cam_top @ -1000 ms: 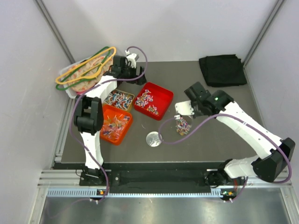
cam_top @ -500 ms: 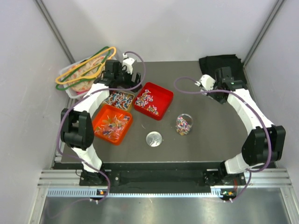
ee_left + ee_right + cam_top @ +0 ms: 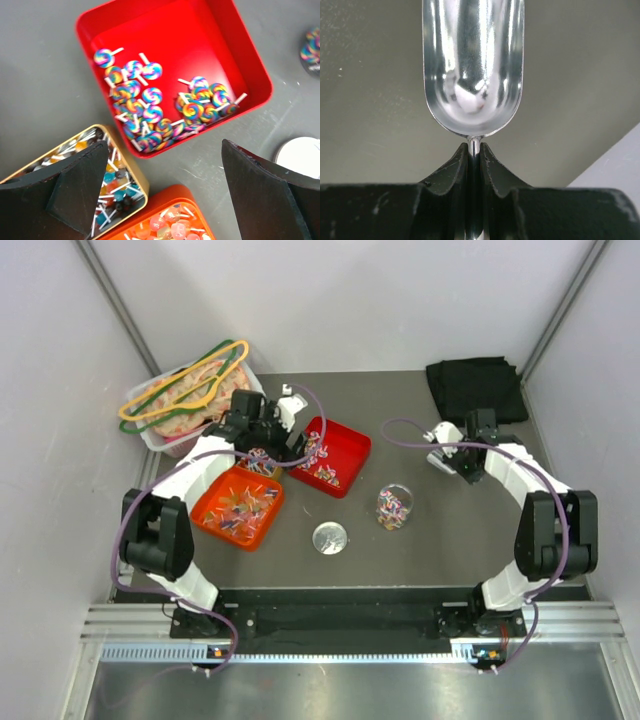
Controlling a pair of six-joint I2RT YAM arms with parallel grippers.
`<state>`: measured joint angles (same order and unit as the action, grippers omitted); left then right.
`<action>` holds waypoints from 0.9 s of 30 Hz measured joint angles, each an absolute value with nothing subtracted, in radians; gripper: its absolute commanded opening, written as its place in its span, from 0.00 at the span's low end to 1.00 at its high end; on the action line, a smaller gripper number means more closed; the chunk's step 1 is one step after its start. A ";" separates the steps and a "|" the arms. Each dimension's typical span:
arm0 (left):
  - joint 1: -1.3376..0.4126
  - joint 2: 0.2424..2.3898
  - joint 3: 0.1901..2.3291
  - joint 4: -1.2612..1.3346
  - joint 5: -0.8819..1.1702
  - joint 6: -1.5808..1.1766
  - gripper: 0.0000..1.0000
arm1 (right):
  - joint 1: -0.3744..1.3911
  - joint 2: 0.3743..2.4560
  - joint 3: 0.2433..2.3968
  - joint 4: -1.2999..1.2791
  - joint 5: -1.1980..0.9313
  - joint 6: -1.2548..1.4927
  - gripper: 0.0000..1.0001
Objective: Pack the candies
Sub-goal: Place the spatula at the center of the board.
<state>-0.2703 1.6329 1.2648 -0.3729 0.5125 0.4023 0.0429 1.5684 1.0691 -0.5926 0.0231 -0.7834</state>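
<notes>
Scoop (image 3: 472,70) handle hidden inside right gripper (image 3: 474,148); bowl cut off at top

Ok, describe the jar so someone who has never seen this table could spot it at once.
On the dark table, look just right of the red tray, towards the near edge. The jar stands there alone, a round silver lid lying flat to its left. It is the only clear, round container, with candies showing through its wall.
</notes>
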 measured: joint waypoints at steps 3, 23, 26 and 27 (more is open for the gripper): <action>-0.298 1.631 1.260 -0.387 0.513 0.437 0.99 | 0.039 1.579 1.058 -0.579 0.010 -0.783 0.10; -0.381 1.598 1.242 -0.408 0.591 0.464 0.99 | 0.036 1.601 1.023 -0.566 -0.039 -0.765 0.63; -0.362 1.588 1.238 -0.402 0.583 0.439 0.99 | 0.036 1.540 1.047 -0.633 -0.057 -0.766 0.65; -0.353 1.587 1.238 -0.402 0.578 0.435 0.99 | 0.036 1.510 1.062 -0.659 -0.066 -0.766 0.66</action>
